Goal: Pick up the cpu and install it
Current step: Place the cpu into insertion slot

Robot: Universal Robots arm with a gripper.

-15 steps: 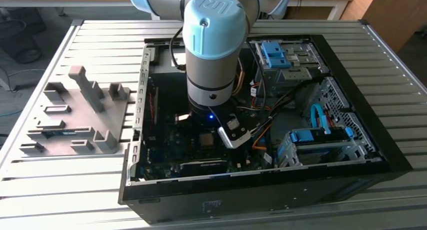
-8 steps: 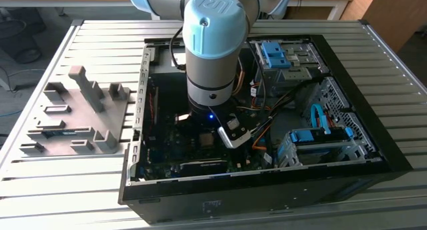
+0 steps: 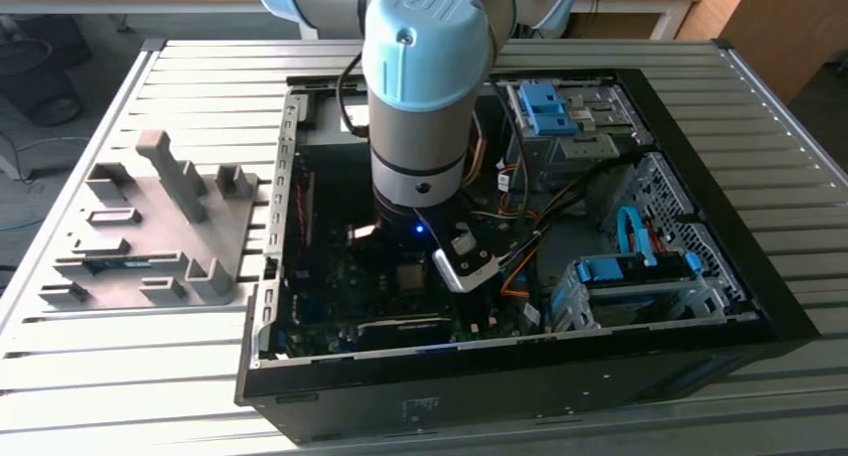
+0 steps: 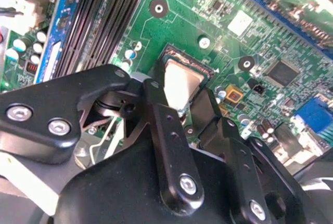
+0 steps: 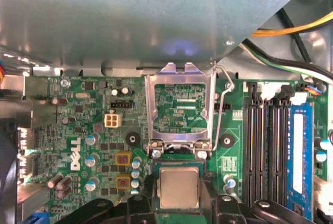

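From where I stand, the pincer (image 5: pixel 178 197) is down inside the open computer case (image 3: pixel 662 372) at the middle of the slatted worktop (image 3: pixel 159 377). Its fingers (image 4: pixel 156 99) pinch the cpu (image 5: pixel 178 185) by two opposite sides. The cpu sits level at the motherboard (image 5: pixel 88 125) socket, right beside the flipped-open retention frame (image 5: pixel 179 72).

Open computer case (image 3: pixel 557 391) — grey parts tray (image 3: pixel 159 242) just beside.

Even light brightens the slatted table (image 3: pixel 173 88), the case interior (image 3: pixel 332 277) lies shadowed, glare whitens the cpu (image 4: pixel 181 82).
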